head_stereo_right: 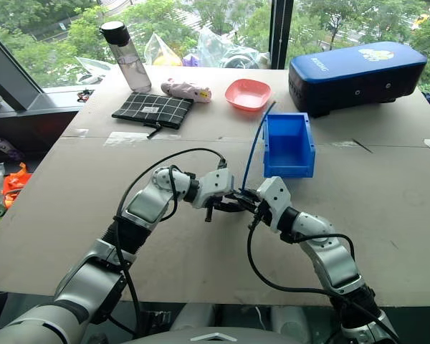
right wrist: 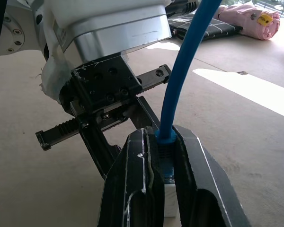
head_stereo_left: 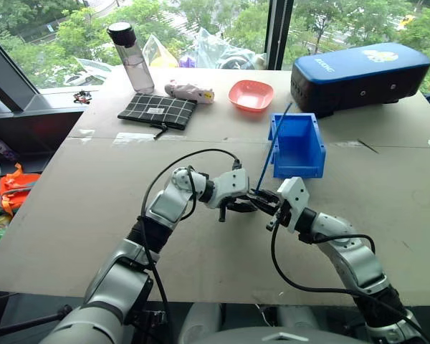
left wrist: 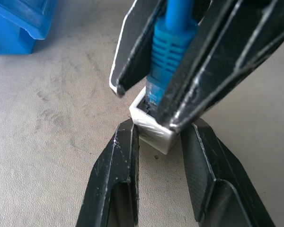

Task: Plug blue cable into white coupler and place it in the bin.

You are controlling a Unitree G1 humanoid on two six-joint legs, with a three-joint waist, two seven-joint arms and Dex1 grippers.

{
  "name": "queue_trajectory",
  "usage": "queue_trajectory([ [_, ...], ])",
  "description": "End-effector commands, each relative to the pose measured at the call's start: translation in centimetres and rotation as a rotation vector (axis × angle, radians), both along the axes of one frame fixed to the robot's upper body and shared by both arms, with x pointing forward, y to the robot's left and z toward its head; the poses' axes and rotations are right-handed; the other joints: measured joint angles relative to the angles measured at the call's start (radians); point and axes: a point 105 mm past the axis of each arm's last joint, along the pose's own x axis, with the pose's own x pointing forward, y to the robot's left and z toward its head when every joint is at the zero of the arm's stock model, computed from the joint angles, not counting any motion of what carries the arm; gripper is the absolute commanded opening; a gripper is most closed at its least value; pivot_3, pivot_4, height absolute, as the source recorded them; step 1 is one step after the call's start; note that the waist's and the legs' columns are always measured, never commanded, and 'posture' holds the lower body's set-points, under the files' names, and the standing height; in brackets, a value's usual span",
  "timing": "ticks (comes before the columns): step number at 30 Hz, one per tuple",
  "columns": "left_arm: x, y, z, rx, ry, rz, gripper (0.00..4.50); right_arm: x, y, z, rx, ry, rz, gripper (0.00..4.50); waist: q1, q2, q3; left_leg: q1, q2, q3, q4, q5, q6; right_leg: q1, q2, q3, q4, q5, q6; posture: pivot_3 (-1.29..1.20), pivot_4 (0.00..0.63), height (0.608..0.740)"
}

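Both grippers meet above the middle of the table. My left gripper [left wrist: 159, 126] is shut on the white coupler [left wrist: 156, 131], its two black fingers pressing the small block's sides. My right gripper [right wrist: 163, 135] is shut on the plug end of the blue cable [right wrist: 182, 71]. In the left wrist view the clear plug below the blue boot [left wrist: 173, 42] enters the coupler's socket; how deep it sits is hidden. From the grippers the blue cable [head_stereo_left: 270, 152] rises toward the far side, past the left wall of the bin [head_stereo_left: 298, 170]. The bin stands just beyond the grippers.
A dark-blue case [head_stereo_left: 358, 75] lies behind the bin at the far right. A pink bowl [head_stereo_left: 251, 94], a pink soft pouch [head_stereo_left: 189, 91], a black checked pouch [head_stereo_left: 158, 111] and a water bottle [head_stereo_left: 131, 57] line the far edge by the window.
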Motion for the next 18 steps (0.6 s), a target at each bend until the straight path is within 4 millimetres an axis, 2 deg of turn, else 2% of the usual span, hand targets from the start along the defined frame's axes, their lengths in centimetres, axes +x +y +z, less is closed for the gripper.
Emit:
queue_trajectory([
  [1, 0.2, -0.7, 1.7, -0.023, -0.045, -0.034, 0.71, -0.5, -0.2, -3.3, -0.057, 0.132, -0.003, 0.00, -0.002, 0.000, 0.000, 0.000, 0.000, 0.000, 0.000, 0.000, 0.000, 0.000, 0.000, 0.000, 0.000, 0.000, 0.000, 0.00, 0.150, 0.736],
  [5, 0.2, -0.7, 2.0, -0.022, -0.049, -0.037, 0.71, -0.9, -0.2, -4.2, -0.051, 0.196, 0.007, 0.00, -0.004, 0.000, -0.001, 0.000, 0.000, 0.000, 0.000, 0.000, 0.000, 0.000, 0.000, 0.000, 0.000, 0.000, 0.000, 0.00, 0.150, 0.736],
  [14, 0.0, -1.3, 2.7, 0.001, -0.065, -0.057, 0.71, -1.2, -0.5, -8.2, -0.176, 0.309, 0.023, 0.00, -0.008, 0.001, -0.004, 0.001, 0.000, 0.000, 0.000, 0.000, 0.000, 0.001, 0.000, 0.000, 0.000, 0.000, 0.000, 0.00, 0.150, 0.736],
  [18, 0.3, -1.1, 2.7, 0.039, -0.095, -0.061, 0.71, -1.4, -0.9, -9.1, -0.232, 0.350, 0.026, 0.00, -0.008, 0.002, -0.012, 0.003, 0.000, 0.000, -0.001, 0.000, 0.001, 0.002, 0.001, 0.001, 0.001, 0.000, 0.000, 0.00, 0.150, 0.736],
])
